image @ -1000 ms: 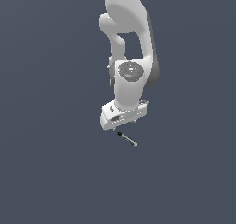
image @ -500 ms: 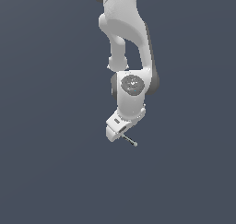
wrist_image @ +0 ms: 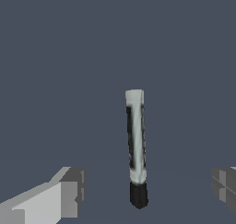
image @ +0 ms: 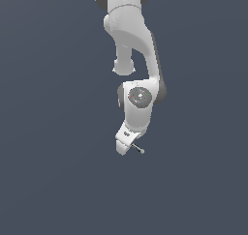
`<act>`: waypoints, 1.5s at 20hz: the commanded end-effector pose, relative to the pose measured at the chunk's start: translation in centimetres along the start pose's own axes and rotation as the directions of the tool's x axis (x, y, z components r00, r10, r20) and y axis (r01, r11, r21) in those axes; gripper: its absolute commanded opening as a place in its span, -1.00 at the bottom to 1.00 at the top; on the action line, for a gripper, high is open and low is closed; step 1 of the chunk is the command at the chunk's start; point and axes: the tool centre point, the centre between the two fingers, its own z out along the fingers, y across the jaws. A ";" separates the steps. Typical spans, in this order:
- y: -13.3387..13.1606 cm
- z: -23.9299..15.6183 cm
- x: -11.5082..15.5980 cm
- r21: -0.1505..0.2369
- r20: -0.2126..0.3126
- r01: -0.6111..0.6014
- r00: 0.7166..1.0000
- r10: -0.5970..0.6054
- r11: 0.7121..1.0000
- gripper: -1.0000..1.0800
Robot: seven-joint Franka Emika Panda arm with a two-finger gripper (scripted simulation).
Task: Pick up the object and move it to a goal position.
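The counter (image: 53,181) is bare dark grey on every side of the arm, so a tool could pass across it freely in the exterior view. The only thing lying on it is the thin stick (wrist_image: 136,149), pale along most of its length and black at one end. In the wrist view the tool (wrist_image: 147,195) has its two fingertips (wrist_image: 69,191) set wide apart, with the stick's black end in the gap between them and open room on both sides of it. In the exterior view the stick (image: 138,148) pokes out just beside the tool (image: 124,147).
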 end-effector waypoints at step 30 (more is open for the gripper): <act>0.0 5.6 0.2 0.002 -0.002 0.045 0.999 -0.045 0.999 -1.00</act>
